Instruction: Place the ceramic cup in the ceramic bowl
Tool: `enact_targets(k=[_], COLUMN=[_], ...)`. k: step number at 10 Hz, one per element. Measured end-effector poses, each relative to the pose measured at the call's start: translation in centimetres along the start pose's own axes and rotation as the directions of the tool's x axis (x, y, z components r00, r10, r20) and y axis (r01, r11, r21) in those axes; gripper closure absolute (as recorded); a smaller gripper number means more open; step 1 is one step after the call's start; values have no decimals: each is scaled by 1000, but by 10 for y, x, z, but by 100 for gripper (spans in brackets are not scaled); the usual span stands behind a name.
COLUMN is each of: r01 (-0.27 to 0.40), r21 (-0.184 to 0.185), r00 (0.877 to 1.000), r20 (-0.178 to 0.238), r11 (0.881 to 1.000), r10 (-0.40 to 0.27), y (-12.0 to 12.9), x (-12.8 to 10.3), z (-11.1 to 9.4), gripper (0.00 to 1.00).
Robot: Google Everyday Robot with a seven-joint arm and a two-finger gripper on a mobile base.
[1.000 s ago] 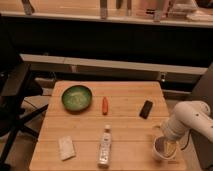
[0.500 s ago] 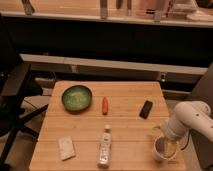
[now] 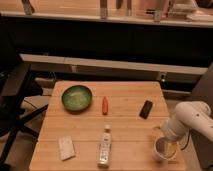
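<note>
The ceramic cup [image 3: 163, 148], small, white and round with a pale tinted inside, stands near the table's front right corner. The ceramic bowl [image 3: 76, 97], wide and dark green with a lighter speckled inside, sits at the table's back left. My gripper [image 3: 169, 145] hangs at the end of the white arm [image 3: 190, 120] that comes in from the right, right at the cup's rim on its right side. The cup and bowl are far apart across the table.
On the wooden table [image 3: 125, 120] lie an orange carrot-like item [image 3: 105, 105] beside the bowl, a black flat object [image 3: 146, 109], a clear white-capped bottle [image 3: 104, 146] lying at the front, and a pale sponge-like pad [image 3: 66, 147]. A dark chair [image 3: 12, 100] stands at the left.
</note>
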Motion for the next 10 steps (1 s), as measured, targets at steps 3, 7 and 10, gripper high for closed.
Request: enact_targets(k=[3,7,10], r01=[1,5,7], r21=[-3,-7,-9], r00=[1000,1000,1000], r20=[0,0,-2], r11=[1000,1000,1000], r10=[-1,-5,-7], y=[1,2,3], x=[1,2,3], z=[0,0,0], gripper=[20,20,20])
